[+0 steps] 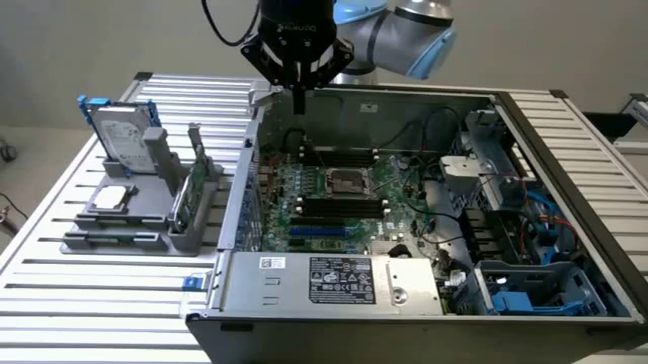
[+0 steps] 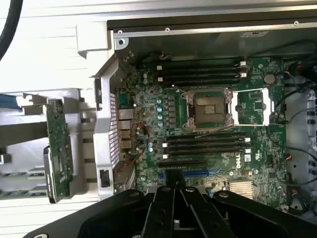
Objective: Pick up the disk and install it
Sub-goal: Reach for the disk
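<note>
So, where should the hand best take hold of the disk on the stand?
Judging by its pose, from above: the disk stands upright in the grey stand, lower part blocked, top free. Pinch its upper part across the two flat faces.

We are reading "DELL" in white on the motherboard (image 2: pixel 241 159); we are finding the power supply label (image 1: pixel 341 278) too small to read.

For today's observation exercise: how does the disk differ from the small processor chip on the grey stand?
The disk stands upright; the processor chip lies flat. The disk is larger, rectangular, with blue rails; the chip is small and square. Both are silver-grey and sit in the grey stand.
</note>
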Controlling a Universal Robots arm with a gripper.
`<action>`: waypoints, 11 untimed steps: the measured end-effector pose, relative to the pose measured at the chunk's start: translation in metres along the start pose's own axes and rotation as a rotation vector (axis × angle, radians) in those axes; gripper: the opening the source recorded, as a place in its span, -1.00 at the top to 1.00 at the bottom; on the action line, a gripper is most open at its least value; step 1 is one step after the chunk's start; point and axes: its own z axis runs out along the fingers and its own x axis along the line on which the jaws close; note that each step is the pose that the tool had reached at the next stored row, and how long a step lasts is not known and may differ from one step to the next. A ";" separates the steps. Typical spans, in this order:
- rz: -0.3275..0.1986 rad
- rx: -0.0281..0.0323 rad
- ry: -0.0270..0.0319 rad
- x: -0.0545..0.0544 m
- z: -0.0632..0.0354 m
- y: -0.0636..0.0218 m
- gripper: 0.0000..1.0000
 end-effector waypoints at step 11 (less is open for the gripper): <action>0.000 0.0000 -0.0003 0.010 -0.0002 0.0002 0.79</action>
